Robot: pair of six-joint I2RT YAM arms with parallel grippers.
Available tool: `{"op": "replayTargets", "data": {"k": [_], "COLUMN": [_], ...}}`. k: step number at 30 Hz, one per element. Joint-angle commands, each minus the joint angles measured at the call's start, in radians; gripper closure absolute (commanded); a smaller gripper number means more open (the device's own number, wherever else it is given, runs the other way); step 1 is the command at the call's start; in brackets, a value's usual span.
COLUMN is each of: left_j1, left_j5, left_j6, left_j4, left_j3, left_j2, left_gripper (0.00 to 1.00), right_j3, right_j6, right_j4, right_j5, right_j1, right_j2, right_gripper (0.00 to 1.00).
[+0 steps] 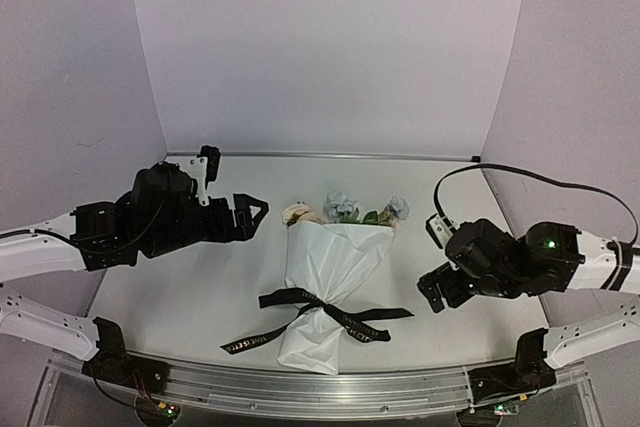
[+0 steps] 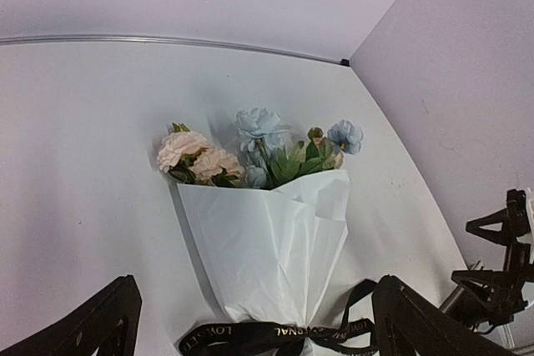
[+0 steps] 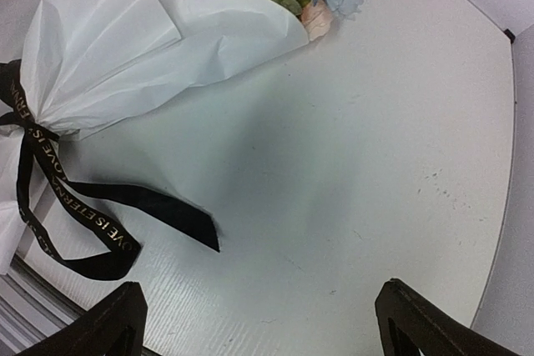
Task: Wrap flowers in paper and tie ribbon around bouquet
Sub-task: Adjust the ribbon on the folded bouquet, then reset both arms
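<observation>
Left claw (image 1: 252, 217) and right claw (image 1: 430, 292) both gape wide, holding nothing. Bouquet (image 1: 338, 247) lies mid-frame between them: a cone of white paper (image 1: 328, 267), pink and blue flowers (image 1: 345, 209) on top, black ribbon (image 1: 318, 309) tied round its narrow bottom.

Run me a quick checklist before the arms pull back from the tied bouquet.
1. left gripper open and apart from the bouquet: ok.
2. right gripper open and apart from it: ok.
3. paper closed around the stems, flowers showing at the wide end: ok.
4. ribbon cinched around the narrow end: ok.
5. tie tight enough to hold when lifted: cannot tell.
6. ribbon tails flat on the table, touching neither gripper: ok.
</observation>
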Motion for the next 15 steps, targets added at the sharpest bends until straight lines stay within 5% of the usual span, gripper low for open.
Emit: {"op": "replayTargets", "data": {"k": [1, 15], "left_j1": [0.003, 0.004], "left_j5": [-0.114, -0.112], "left_j6": [-0.038, -0.025], "left_j4": [-0.065, -0.096], "left_j3": [0.054, 0.074], "left_j2": [-0.035, -0.022], "left_gripper": [0.0, 0.0], "right_j3": [0.013, 0.018], "right_j6": [-0.048, -0.054], "right_j4": [-0.082, -0.117], "right_j5": [0.08, 0.091], "right_j1": [-0.005, -0.005], "right_j2": [-0.067, -0.1], "right_gripper": [0.02, 0.02]}}
